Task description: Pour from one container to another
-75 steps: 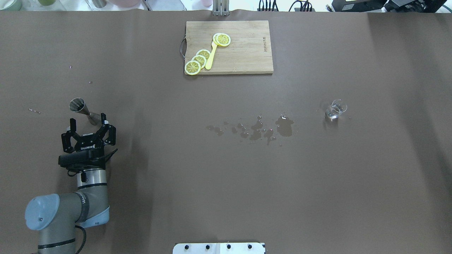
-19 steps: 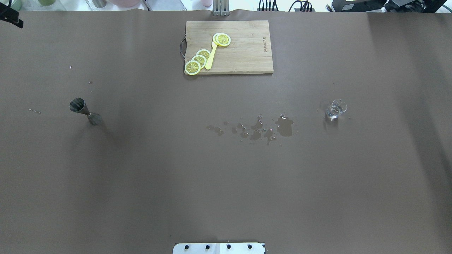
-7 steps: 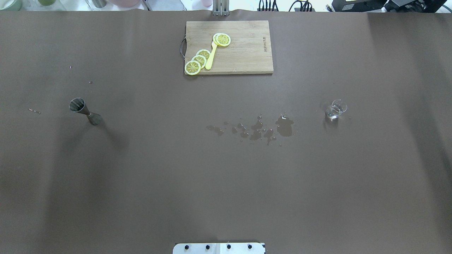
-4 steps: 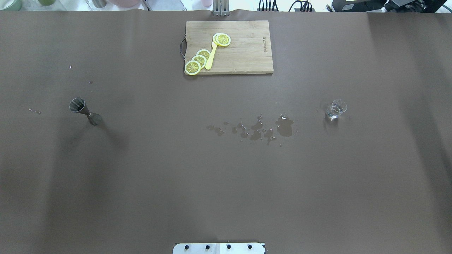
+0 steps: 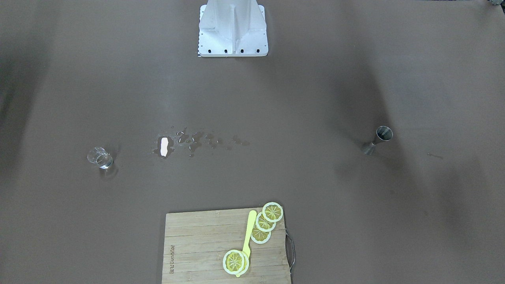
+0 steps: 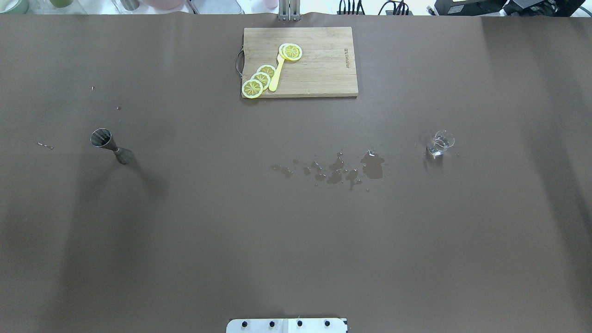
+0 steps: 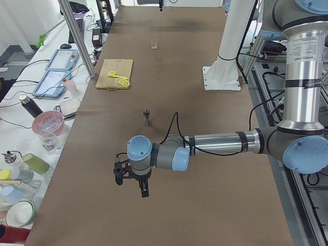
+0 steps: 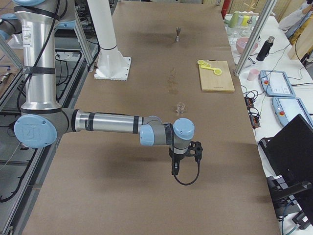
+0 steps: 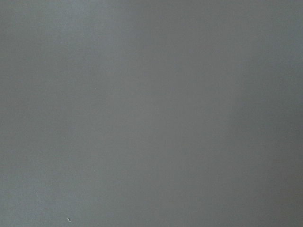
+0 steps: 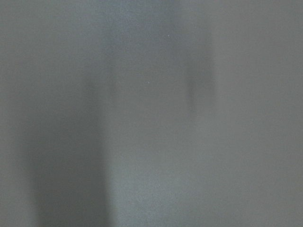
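Glass cup (image 6: 439, 143) and steel jigger (image 6: 112, 147) upright, well apart on bench (image 6: 296, 240); left jaws, right jaws: spread wide.

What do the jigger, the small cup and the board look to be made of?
Jigger: metal, probably steel; grey and shiny, its inner cone reflective.
Small cup: clear glass by its look, perhaps plastic; the table shows through it.
Board: wood or bamboo, matt; pale tan with lengthwise strip seams.
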